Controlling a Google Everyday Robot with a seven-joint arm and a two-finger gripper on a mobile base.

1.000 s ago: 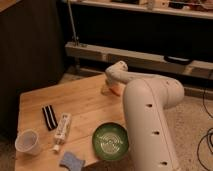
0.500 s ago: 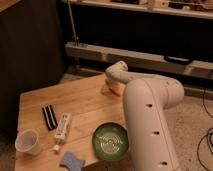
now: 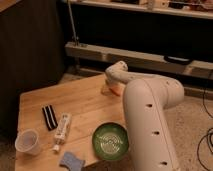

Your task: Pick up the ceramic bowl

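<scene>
No shift: gripper point(image 3: 112, 89) beyond upright bowl point(image 3: 111, 141)

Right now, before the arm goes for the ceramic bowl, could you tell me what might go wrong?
1. The tool sits at the table's far edge, well away from the ceramic bowl; the long reach back could go off line.
2. The arm's thick white link overlaps the bowl's right side in this view, so it may hide or bump it.
3. The blue sponge and tube lie close left of the bowl and could be knocked.
</scene>
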